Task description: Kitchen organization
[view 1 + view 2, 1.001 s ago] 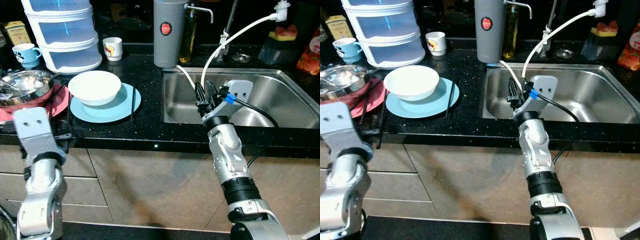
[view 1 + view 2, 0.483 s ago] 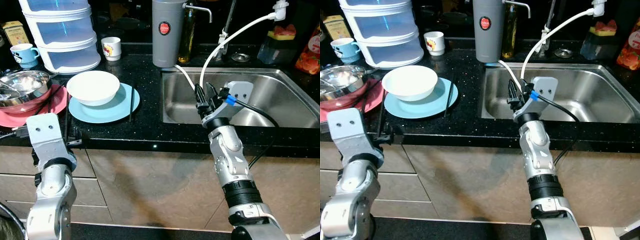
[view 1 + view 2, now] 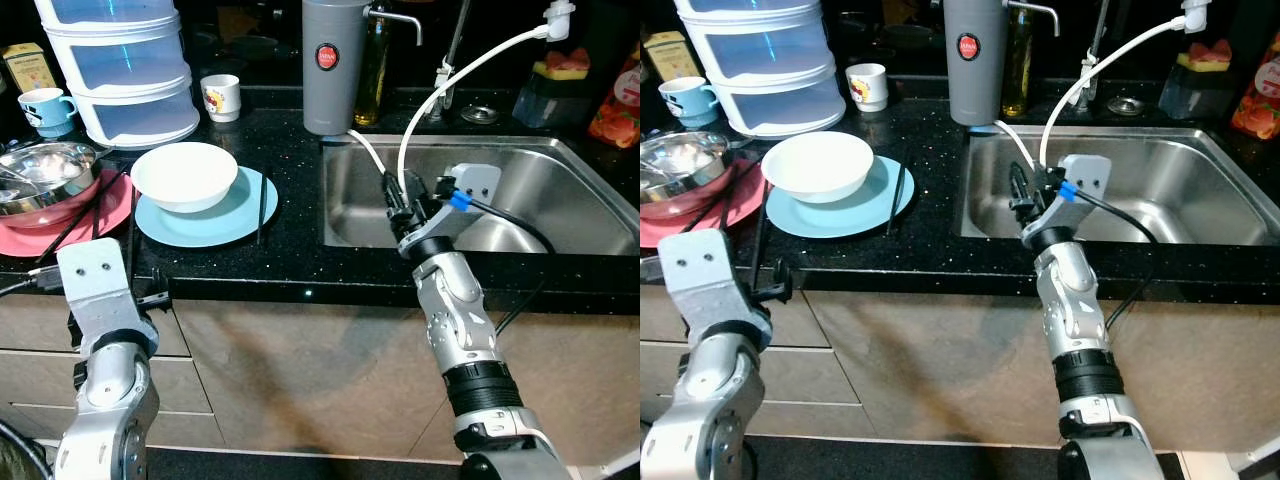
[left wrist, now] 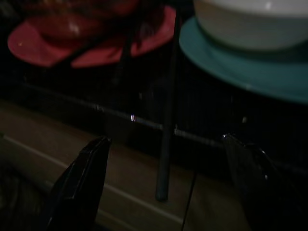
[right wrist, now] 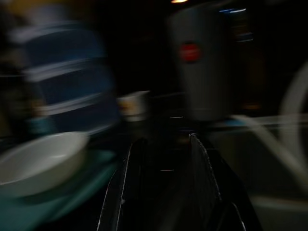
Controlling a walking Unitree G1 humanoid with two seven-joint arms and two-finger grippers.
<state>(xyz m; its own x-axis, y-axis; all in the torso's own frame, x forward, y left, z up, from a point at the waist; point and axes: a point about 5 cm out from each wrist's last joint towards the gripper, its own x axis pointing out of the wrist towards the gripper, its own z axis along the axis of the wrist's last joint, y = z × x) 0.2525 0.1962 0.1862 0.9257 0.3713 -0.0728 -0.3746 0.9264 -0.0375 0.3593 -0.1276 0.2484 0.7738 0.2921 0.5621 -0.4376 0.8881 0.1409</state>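
Jaws spread wide on left gripper (image 4: 163,159), nothing held, at counter edge; right gripper (image 3: 402,196) slightly parted, empty, at sink (image 3: 560,165) rim. One white bowl (image 3: 185,175) is set on one blue plate (image 3: 205,215).

Left gripper (image 4: 163,187) nearer counter edge (image 3: 250,290).

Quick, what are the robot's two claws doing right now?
Left gripper: open, holding nothing, near a black chopstick.
Right gripper: open, empty.
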